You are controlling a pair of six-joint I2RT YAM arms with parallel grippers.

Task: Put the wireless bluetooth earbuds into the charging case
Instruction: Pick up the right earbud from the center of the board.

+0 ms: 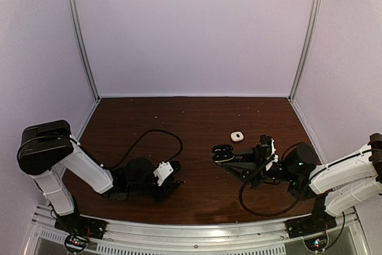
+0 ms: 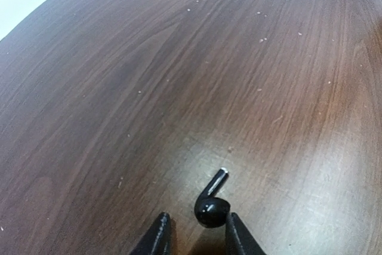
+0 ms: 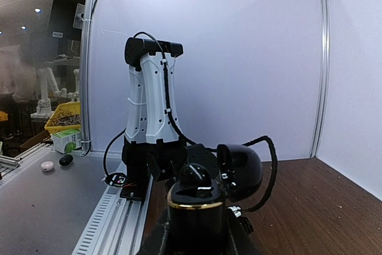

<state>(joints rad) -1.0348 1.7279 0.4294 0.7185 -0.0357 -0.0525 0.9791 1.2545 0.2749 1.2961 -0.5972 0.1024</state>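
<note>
A: What is the table (image 2: pixel 89 117) made of?
B: Dark wood grain, smooth, with a soft sheen that glares under the light; pale specks dot it.
A: And the black earbud (image 2: pixel 210 208)?
B: Glossy plastic, its stem tipped in bright silvery metal.
A: The charging case (image 3: pixel 197 222)?
B: Shiny black plastic, with a brassy metallic ring round its rim.
A: The left arm (image 1: pixel 83 168)?
B: Smooth white plastic shells; its joints are a duller black. The walls (image 1: pixel 191 28) look matt, the corner posts (image 1: pixel 80 34) and front rail (image 1: pixel 197 231) bare metal.
</note>
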